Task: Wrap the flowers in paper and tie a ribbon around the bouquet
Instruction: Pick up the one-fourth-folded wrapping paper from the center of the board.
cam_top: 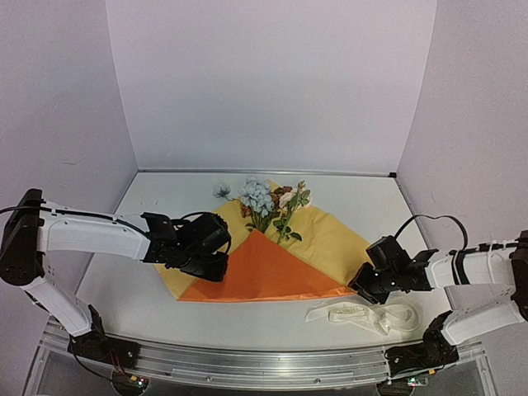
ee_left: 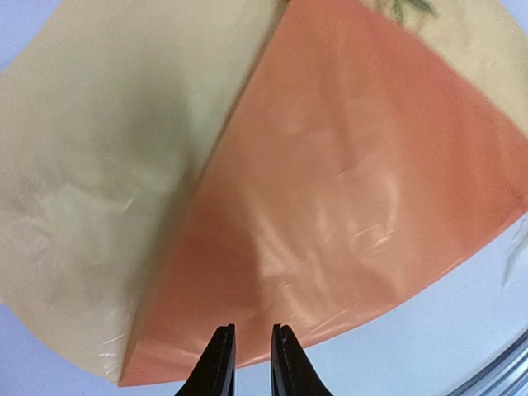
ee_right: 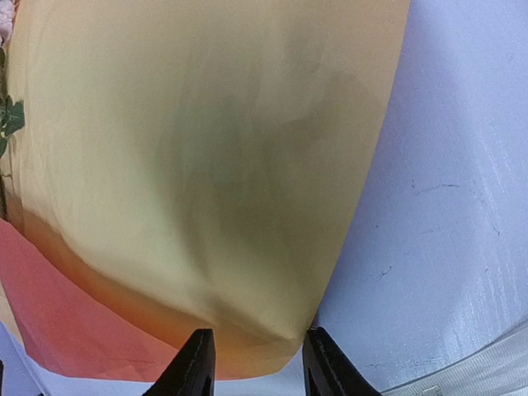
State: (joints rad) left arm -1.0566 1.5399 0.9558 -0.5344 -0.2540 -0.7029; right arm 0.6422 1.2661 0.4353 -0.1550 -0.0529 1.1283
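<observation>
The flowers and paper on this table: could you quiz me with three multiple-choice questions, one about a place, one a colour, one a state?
1. Where does the long cream-white fabric ribbon lie?
A. On the bare table, near the right gripper
B. Across the blooms
C. Knotted round the paper

2. What colour is the thin paper flap folded over the stems?
A. Blue
B. Orange
C. Green

3. How is the small bunch of pale blue and cream artificial flowers lying?
A. Wholly bare beside the paper
B. Lifted in a gripper
C. Stems under the flap, blooms sticking out

Answers:
1 A, it lies loose at the table's near right.
2 B, the flap is bright orange over a pale yellow sheet.
3 C, only blooms and leaves show beyond the flap's far tip.
</observation>
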